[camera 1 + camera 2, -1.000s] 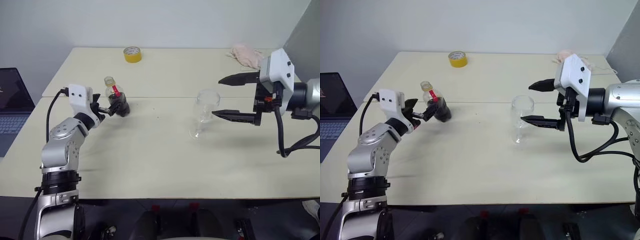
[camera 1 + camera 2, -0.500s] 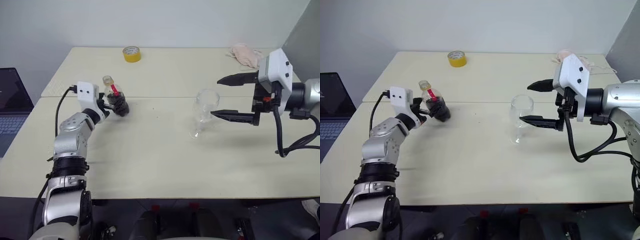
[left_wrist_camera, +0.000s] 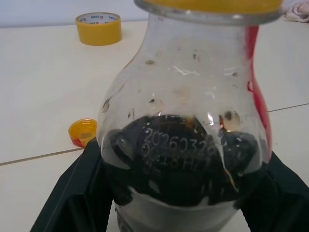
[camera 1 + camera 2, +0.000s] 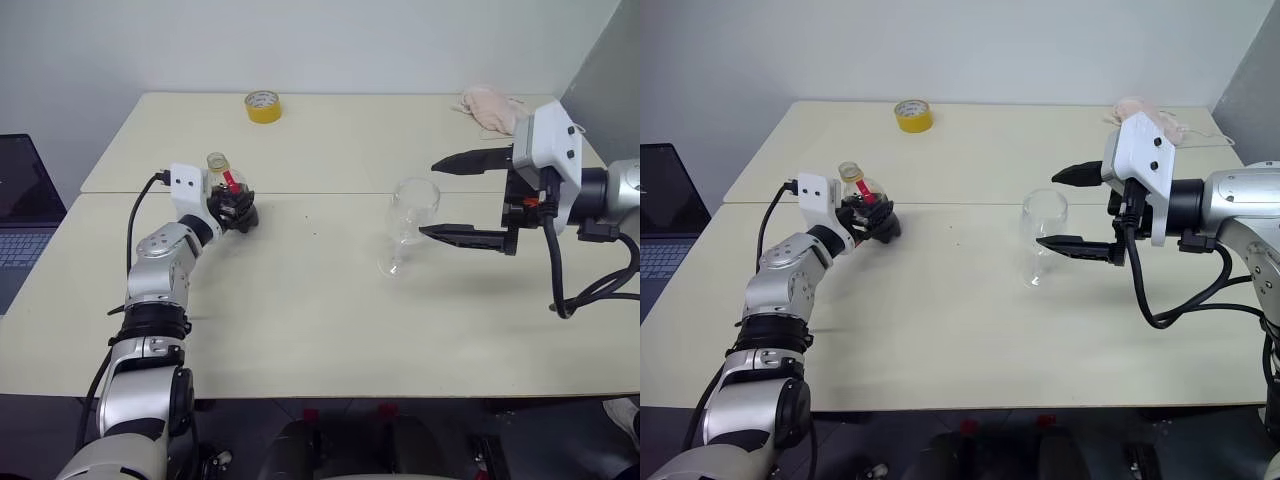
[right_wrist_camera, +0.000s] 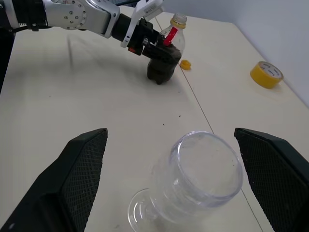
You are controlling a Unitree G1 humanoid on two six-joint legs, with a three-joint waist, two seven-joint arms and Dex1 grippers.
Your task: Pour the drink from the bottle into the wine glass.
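Observation:
The bottle [image 4: 222, 178] stands on the left of the table, with the dark drink [image 3: 178, 169] filling its rounded lower body and a red strip down its side. My left gripper [image 4: 236, 208] is shut on that lower body, a black finger [image 3: 67, 193] pressed against each side. A loose orange cap [image 3: 82, 131] lies on the table just beyond the bottle. The empty wine glass [image 4: 408, 222] stands upright right of centre. My right gripper [image 4: 428, 198] hovers open at bowl height, its fingers [image 5: 82, 169] spread wide on either side of the glass without touching it.
A yellow tape roll [image 4: 264, 106] sits at the far edge and a pink cloth [image 4: 490, 108] at the far right corner. A laptop [image 4: 20, 215] lies off the table's left side. A seam [image 4: 330, 194] runs across the table behind the glass.
My left gripper has slid forward around the bottle and its fingers have closed on the lower body. The right gripper and the glass have not moved.

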